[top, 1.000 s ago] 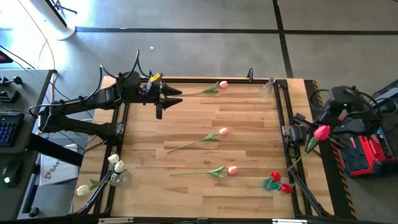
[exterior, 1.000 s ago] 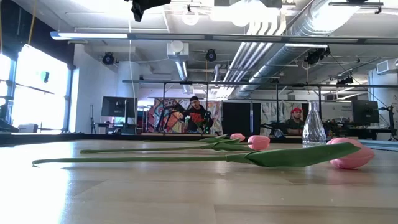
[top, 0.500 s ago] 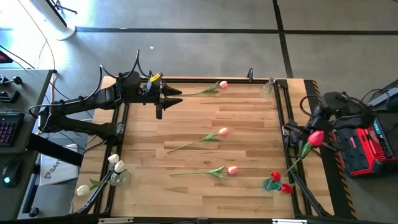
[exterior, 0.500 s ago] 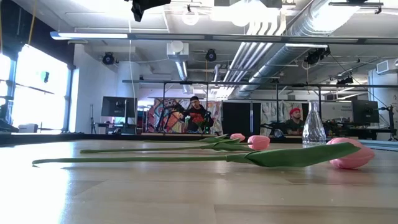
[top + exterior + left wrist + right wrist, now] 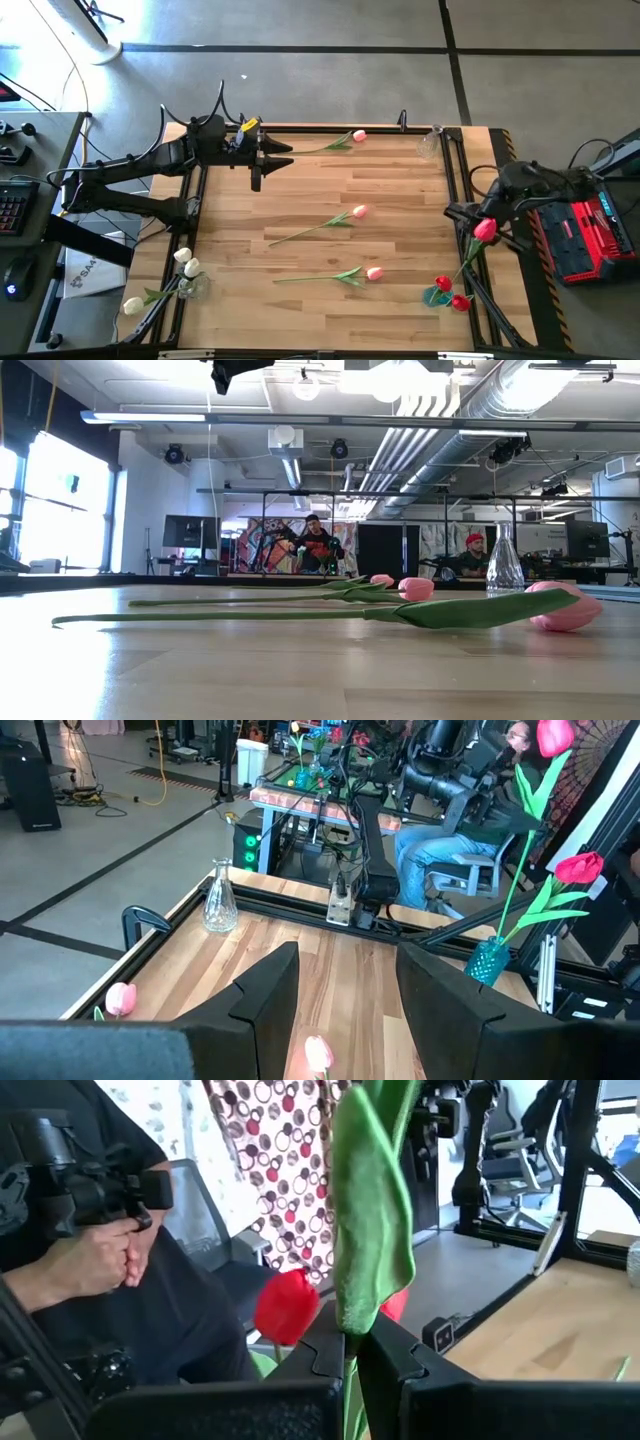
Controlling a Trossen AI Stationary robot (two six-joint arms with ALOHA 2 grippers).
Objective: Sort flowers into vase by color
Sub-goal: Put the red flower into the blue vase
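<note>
Your right gripper (image 5: 470,218) has its jaws clamped on a red flower (image 5: 484,229) at the surface's right edge, stem slanting down toward the teal vase (image 5: 437,296) just nearer. The left gripper (image 5: 262,165) waits far left, jaws partly open.

The tulip (image 5: 484,229) in the black right gripper (image 5: 470,214) had a red head and green stem; nearby, a teal vase (image 5: 437,296) held red blooms. Ahead of the black left gripper (image 5: 257,177) lay three pink tulips (image 5: 359,211) on the pale wood table (image 5: 400,190).
</note>
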